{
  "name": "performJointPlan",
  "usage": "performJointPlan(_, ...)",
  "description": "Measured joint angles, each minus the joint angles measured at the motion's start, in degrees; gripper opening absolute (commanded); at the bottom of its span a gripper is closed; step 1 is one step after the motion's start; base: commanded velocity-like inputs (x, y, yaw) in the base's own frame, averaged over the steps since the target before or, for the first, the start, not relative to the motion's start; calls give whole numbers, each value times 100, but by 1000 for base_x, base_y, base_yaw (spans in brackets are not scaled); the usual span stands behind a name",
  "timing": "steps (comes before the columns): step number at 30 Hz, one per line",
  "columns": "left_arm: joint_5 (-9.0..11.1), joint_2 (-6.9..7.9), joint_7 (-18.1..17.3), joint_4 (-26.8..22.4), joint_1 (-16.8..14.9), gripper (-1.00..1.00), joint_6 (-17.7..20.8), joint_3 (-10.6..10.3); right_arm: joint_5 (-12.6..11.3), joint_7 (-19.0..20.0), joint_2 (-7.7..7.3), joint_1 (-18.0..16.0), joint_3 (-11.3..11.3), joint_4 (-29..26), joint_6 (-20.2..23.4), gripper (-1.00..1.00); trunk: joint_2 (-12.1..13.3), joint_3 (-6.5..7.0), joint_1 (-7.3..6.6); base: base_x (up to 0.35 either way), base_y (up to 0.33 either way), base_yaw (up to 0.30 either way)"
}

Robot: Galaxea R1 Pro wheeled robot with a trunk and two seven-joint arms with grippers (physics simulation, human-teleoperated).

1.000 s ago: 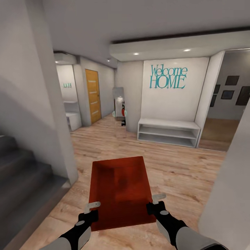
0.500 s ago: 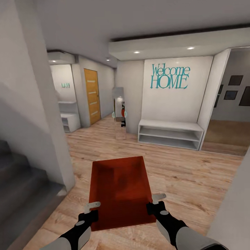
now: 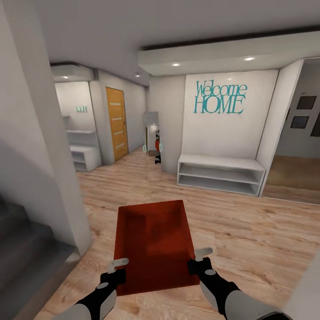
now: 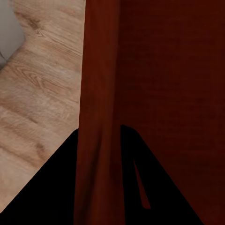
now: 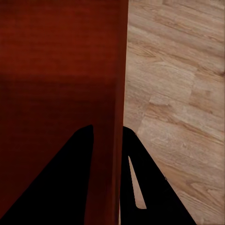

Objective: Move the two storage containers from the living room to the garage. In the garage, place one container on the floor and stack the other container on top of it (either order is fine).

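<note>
Squarely between both pincers — storage container (image 3: pixel 153 242), left pincer (image 3: pixel 118 265) and right pincer (image 3: pixel 202 254) clamping its walls.

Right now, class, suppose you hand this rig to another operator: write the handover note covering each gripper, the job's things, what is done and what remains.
Left gripper: shut on the left wall of the storage container.
Right gripper: shut on its right wall; each wrist view shows the fingers astride a wall.
The open-top red bin is carried in front of the robot above a light wood-plank floor, in a hallway facing a Welcome HOME wall and white bench.
Done: one bin picked up.
Left: reach the garage, set it down, bring and stack the second bin.
</note>
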Motion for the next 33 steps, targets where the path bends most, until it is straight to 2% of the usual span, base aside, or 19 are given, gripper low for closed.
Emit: performJointPlan(33,11,0,-1,1,0,-100,16,4,16,2,0,0,-7,-18,36,-100,0,0,0,322,0,0)
